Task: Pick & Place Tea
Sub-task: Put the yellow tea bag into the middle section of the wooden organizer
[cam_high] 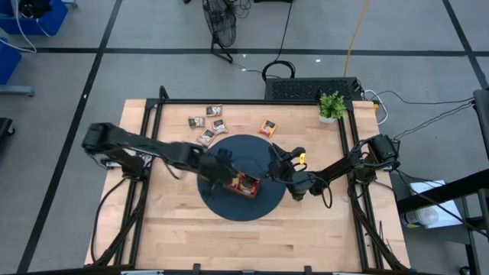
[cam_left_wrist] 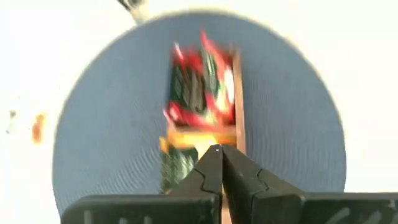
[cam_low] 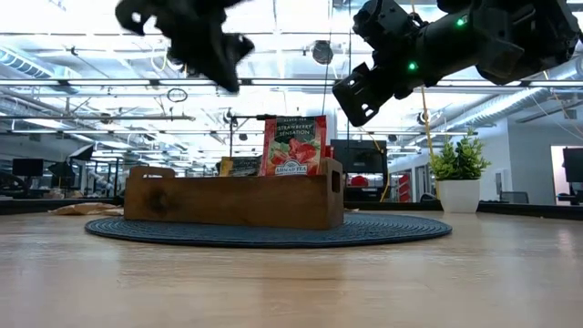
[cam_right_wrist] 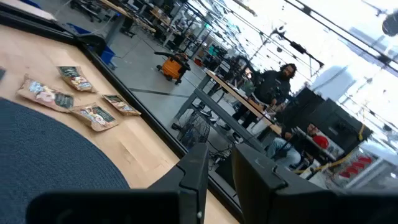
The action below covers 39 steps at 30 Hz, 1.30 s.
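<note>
Bright overhead ceiling lights point(cam_low: 273, 55) flood the room and glare white in the low view. In the left wrist view the mat point(cam_left_wrist: 124, 124) and the red sachets point(cam_left_wrist: 202, 87) just ahead of the left claw point(cam_left_wrist: 219, 155) are smeared by blur, and the table around them is washed out.

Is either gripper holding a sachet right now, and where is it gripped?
Neither. The left gripper is shut on nothing above the tray; the right gripper is open and empty over the mat's edge.
</note>
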Motion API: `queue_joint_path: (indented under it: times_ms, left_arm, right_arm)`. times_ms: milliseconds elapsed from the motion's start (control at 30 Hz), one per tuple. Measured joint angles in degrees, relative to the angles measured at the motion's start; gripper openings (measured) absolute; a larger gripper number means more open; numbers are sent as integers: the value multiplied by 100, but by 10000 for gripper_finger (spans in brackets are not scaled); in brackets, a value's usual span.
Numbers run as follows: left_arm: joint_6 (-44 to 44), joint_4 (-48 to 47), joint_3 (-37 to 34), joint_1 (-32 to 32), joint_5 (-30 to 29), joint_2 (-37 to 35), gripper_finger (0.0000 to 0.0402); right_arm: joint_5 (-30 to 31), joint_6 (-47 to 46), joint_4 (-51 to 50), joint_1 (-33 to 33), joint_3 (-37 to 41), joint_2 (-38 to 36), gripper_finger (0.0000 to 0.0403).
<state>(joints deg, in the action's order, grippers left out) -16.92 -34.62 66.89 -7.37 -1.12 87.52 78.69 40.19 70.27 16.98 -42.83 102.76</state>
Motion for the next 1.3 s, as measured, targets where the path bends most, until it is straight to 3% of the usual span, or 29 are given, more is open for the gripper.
queue_joint_path:
  times_ms: [200,300,367,433,567,600,633,767,867,1100,1300]
  left_arm:
    - [-224,1910,-1497,579,497,-1594,14]
    - [-98,3028,-2360,916,559,-2263,14]
    - [38,3616,-2863,1091,561,-2617,15]
    - [174,4138,-3289,1227,566,-2912,15]
    - [216,4759,-3921,1424,559,-3301,15]
    - [216,4891,-4028,1455,545,-3366,15]
    - [216,4927,-4150,1489,547,-3434,15]
    - [186,5126,-4385,1595,517,-3436,15]
    - [183,5090,-4393,1665,515,-3369,15]
    - [166,5120,-4398,1785,515,-3355,15]
    - [212,5010,-4398,1839,515,-3355,15]
  right_arm:
    - [-25,216,-99,-217,-40,-56,58]
    - [-7,538,-778,-536,-106,-241,46]
    - [-478,410,-1480,-772,-165,-408,32]
    - [-1766,-335,-2588,-1031,-184,-690,14]
    - [-6381,-2685,-4896,-2009,-418,-1156,6]
    - [-6951,-3078,-5148,-2270,-507,-1209,9]
    - [-7134,-3360,-5385,-2465,-596,-1273,12]
    - [-6056,-3136,-6696,-2842,-1064,-1422,38]
    - [-5493,-3025,-7668,-2917,-1451,-1333,85]
    - [-5665,-3333,-9135,-3259,-2449,-185,216]
    - [-6252,-3322,-9294,-3618,-2812,724,263]
